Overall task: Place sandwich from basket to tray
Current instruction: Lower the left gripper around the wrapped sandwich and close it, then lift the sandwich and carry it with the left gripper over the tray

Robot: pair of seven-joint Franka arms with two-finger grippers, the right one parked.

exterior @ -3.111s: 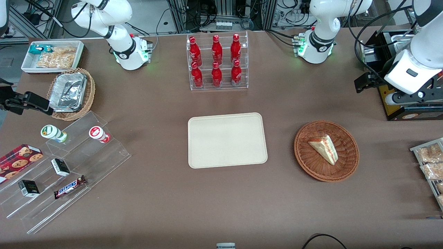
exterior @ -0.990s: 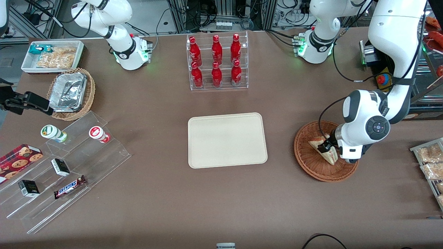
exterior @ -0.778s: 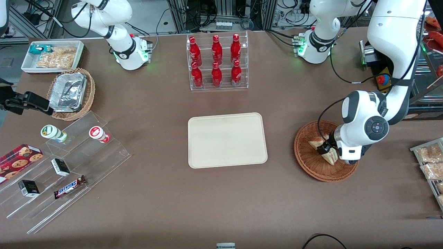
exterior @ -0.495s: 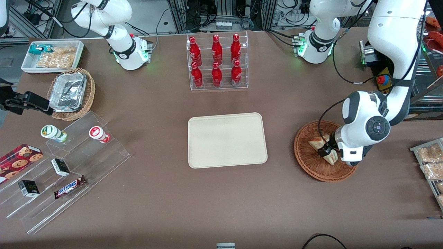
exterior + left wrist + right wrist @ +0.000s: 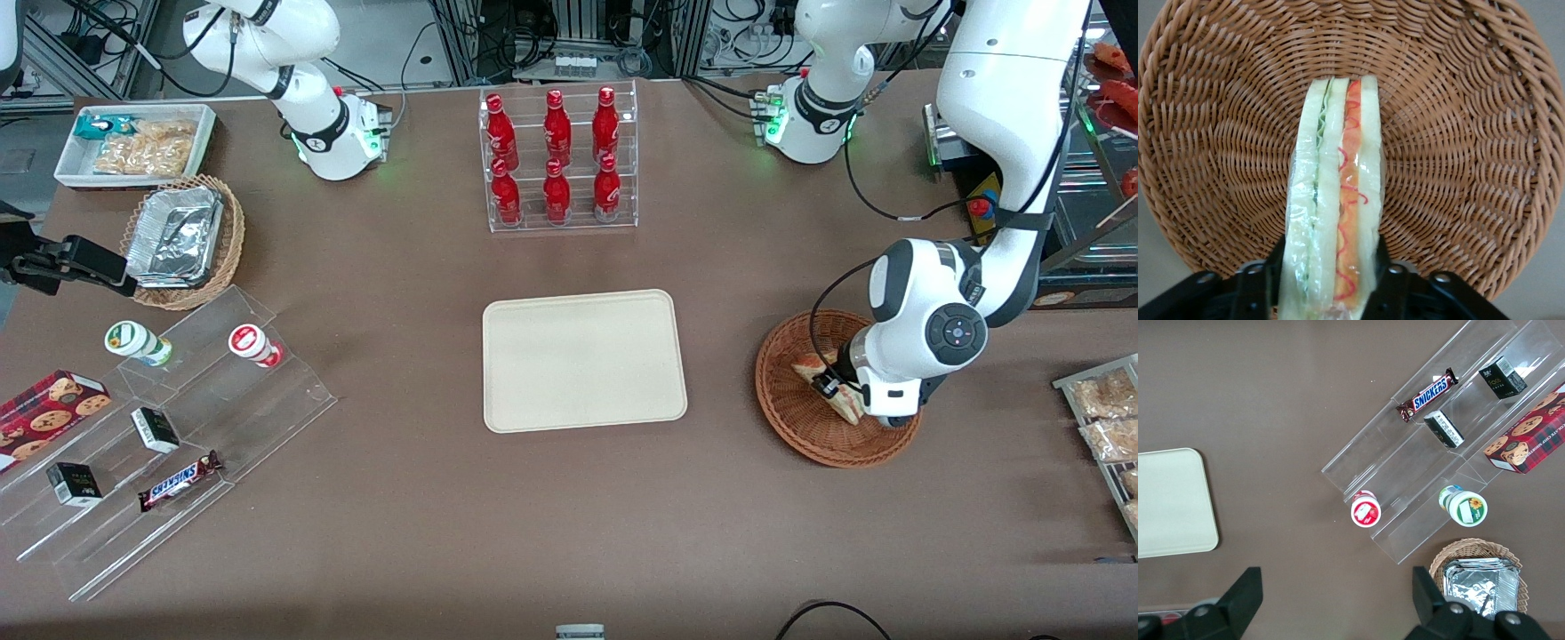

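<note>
Lighting is pretty even and bright from overhead; shadows on the table (image 5: pixel 400 498) are soft and short, the darkest one sits under the left arm by the basket (image 5: pixel 800 427); front view is sharp everywhere, slight glare on the clear shelves (image 5: pixel 178 462); wrist view is crisp on the weave and the sandwich (image 5: pixel 1335 200), whose wrap gives off small shiny spots; the gripper (image 5: pixel 1331 283) at that frame's edge looks dark and a bit soft.
</note>
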